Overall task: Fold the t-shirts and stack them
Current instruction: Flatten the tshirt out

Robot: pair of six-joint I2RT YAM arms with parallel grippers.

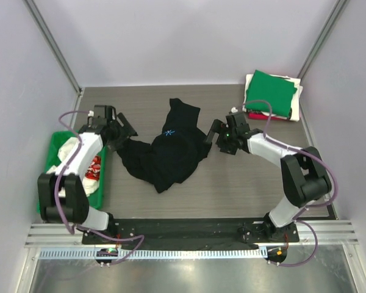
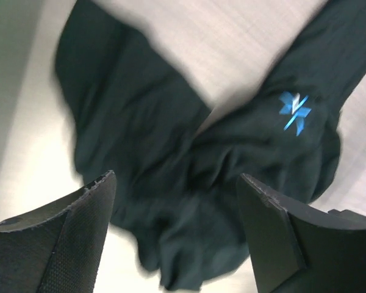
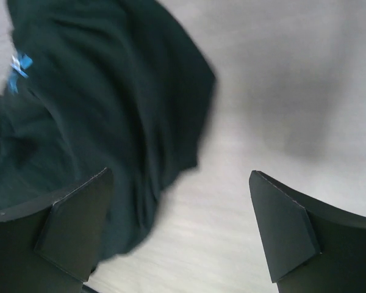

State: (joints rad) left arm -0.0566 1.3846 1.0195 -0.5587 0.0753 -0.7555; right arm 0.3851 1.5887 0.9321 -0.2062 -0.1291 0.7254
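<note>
Two released end effectors, one crumpled black t-shirt between them.
The black t-shirt lies bunched on the counter, and its long axis runs crosswise to the line joining your two arms' tips. Your left end effector is at the shirt's left edge with its fingers spread, and its wrist view shows cloth filling the gap. Your right end effector is just beside the shirt's right edge, also spread, with cloth under one finger and bare counter under the other. The left looks marginally nearer. The folded shirts, green on top, sit beyond the black one to its right. I judge that spreading it flat comes first.
</note>
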